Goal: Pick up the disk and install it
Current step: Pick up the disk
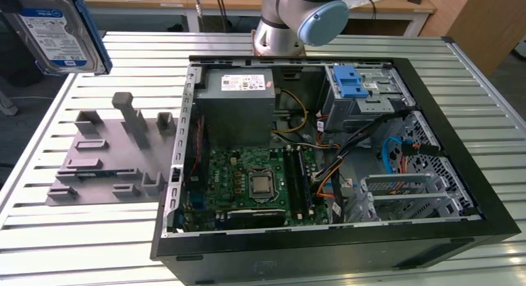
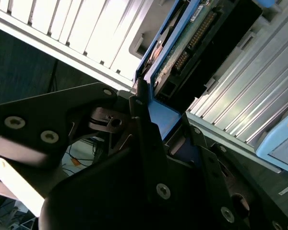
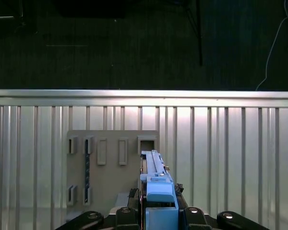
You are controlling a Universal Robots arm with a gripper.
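The disk (image 1: 56,33) is off the tabletop (image 1: 82,236) and held up in the air. In the exterior view it sits at about ten o'clock from the open computer case (image 1: 329,249), close to the camera, with its blue-and-white label facing the lens and a strip of blue frame along one edge. In the first wrist view the disk (image 3: 158,184) is seen edge-on, and the gripper (image 3: 158,213) is clamped on it, with a black finger pressed against each side of the blue frame. The second wrist view shows the same hold from the other face: the gripper (image 2: 165,117) is closed on the frame, and the disk (image 2: 185,43) shows its circuit-board side and connector pins. A grey fixture plate (image 1: 98,169) with upright blocks and slots lies on the slatted tabletop at nine o'clock from the case. The first wrist view shows that plate (image 3: 110,182) behind the disk. Inside the case, a grey power supply box (image 1: 238,95) sits at twelve o'clock from the green motherboard (image 1: 255,181), and a small blue latch (image 1: 352,85) sits at about two o'clock from it. The arm (image 1: 300,18) rises at twelve o'clock, beyond the case.
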